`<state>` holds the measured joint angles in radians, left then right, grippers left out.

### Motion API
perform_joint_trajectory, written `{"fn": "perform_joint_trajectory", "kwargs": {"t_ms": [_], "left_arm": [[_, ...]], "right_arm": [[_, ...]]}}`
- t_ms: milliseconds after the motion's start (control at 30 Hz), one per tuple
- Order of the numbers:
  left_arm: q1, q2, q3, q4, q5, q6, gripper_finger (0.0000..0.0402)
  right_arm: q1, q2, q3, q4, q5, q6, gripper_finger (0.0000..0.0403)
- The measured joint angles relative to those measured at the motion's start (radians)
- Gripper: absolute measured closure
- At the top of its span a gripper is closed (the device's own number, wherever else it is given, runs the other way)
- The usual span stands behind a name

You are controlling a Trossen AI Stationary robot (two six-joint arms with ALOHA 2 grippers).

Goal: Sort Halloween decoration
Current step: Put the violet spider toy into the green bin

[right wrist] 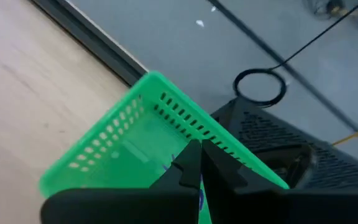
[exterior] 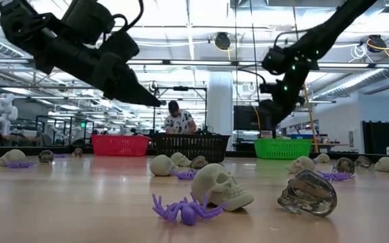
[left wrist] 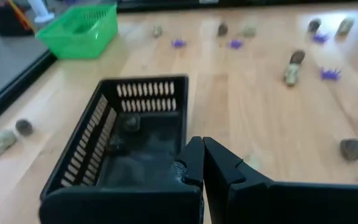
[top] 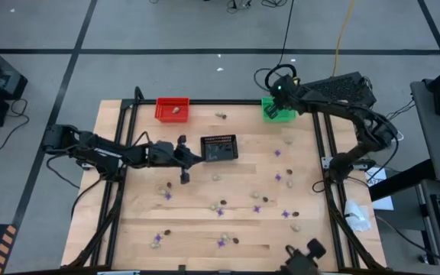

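Three baskets, two along the far edge of the table (top: 128, 229). Red basket (top: 173, 109) far left has one pale lump in it. Black basket (top: 219, 147) sits mid-table, closer in; the L wrist view shows a couple of dark bits on its floor. Green basket (top: 278, 111) far right: something purple just shows past the fingers in the R wrist view, can't tell more.

Left gripper (top: 197, 158) is at the black basket's left rim, fingers pressed together, nothing between them. Right gripper (top: 281, 101) hangs over the green basket, fingers closed too; can't tell if anything's pinched.

The Halloween decoration (top: 220, 207) is still mostly loose on the wood, scattered across the mid and near half of the table, well apart from the baskets. Low view up close: a beige skull (exterior: 223, 185) touching a purple spider (exterior: 184, 209), a dark glossy skull (exterior: 308, 193) just beside them.

Rough count on the table from above: approx 8 purple, 8 or so beige, 6 or so dark; too small to be sure.

A person (exterior: 178, 119) stands in the room behind the black basket.
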<state>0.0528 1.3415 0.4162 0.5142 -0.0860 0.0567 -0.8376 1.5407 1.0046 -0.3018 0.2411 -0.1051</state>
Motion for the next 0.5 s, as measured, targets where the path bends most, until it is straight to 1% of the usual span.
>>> {"fn": "perform_joint_trajectory", "kwargs": {"t_ms": [100, 200, 400, 500], "left_arm": [[0.002, 0.0, 0.029, -0.054, -0.022, -0.002, 0.0401], [0.011, 0.0, 0.037, -0.095, -0.021, -0.029, 0.0401], [0.038, 0.0, 0.037, -0.205, -0.03, -0.099, 0.0401], [0.056, 0.004, 0.037, -0.258, -0.079, -0.121, 0.0402]], "right_arm": [[-0.048, 0.044, 0.0, 0.015, -0.047, -0.006, 0.0403], [-0.08, 0.099, 0.0, 0.021, -0.086, -0.012, 0.0403], [-0.114, 0.187, 0.0, 0.083, -0.09, -0.016, 0.0403], [-0.124, 0.194, 0.0, 0.086, -0.089, -0.016, 0.0401]]}}
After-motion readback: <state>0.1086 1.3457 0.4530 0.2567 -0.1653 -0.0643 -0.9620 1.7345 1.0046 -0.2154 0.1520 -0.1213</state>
